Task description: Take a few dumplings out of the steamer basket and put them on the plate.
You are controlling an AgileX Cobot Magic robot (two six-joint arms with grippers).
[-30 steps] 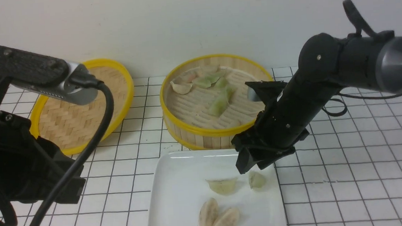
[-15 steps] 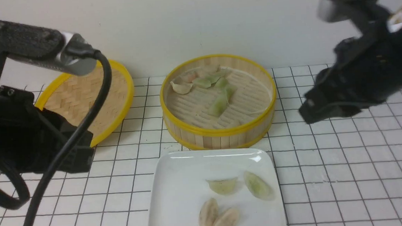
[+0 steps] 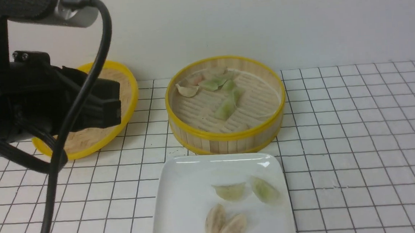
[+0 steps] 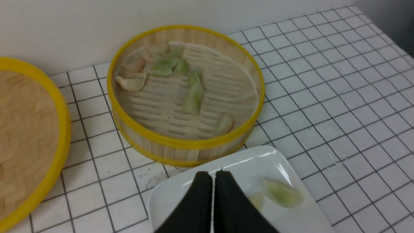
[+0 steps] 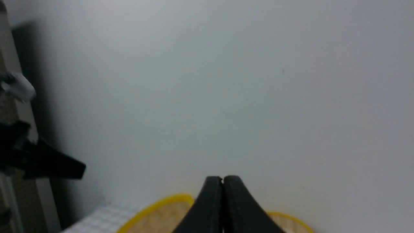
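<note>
Four dumplings [image 3: 230, 191] lie on the plate [image 3: 183, 190]. More sit in the basket [image 3: 226, 137], most of them bunched at its far side. Both tools are pressed together and carry nothing: the left tool [image 4: 213, 174] points toward the plate and the right tool [image 5: 222, 178] faces the wall. The bunched ones touch, so a pinch there may lift two or tear a skin.

Our left arm [image 3: 30, 102] hangs raised; our left gripper [image 4: 213, 176] is closed, fingers touching; our right gripper [image 5: 222, 179] likewise.
</note>
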